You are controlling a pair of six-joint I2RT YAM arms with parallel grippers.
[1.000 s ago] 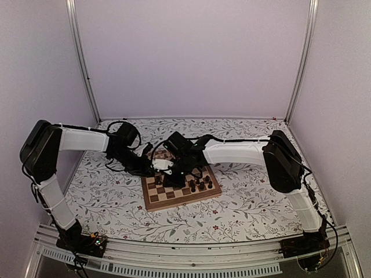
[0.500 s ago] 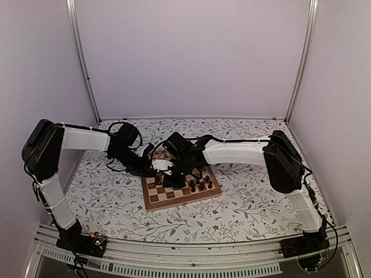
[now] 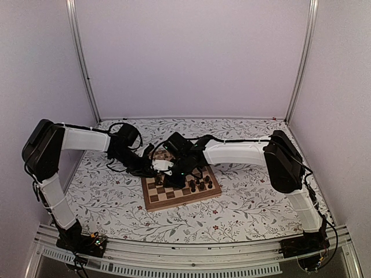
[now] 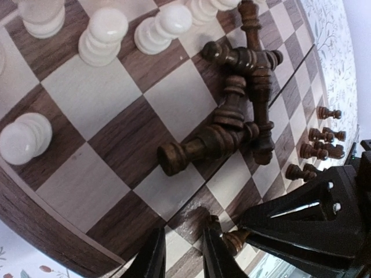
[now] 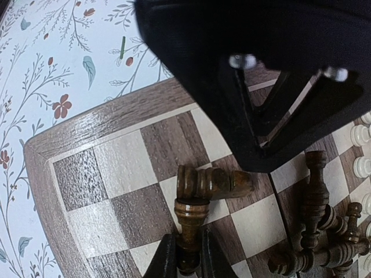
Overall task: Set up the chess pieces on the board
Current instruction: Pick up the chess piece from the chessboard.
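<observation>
Two grippers of mine meet over the board (image 3: 168, 200), which lies mid-frame on the floral counter (image 3: 249, 202). My right gripper (image 5: 188, 258) is clamped on a dark chess piece (image 5: 191, 215) at the bottom of its wrist view, just below a second dark piece (image 5: 215, 182) lying flat. My left gripper (image 4: 184, 258) is slightly parted, with nothing between its fingers, below a heap of toppled dark pieces (image 4: 240, 110). Pale pieces (image 4: 104, 37) stand at the upper left.

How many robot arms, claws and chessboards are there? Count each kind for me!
Robot arms: 2 (left arm, right arm)
Claws: 2 (left claw, right claw)
Chessboard: 1
Total: 5
</observation>
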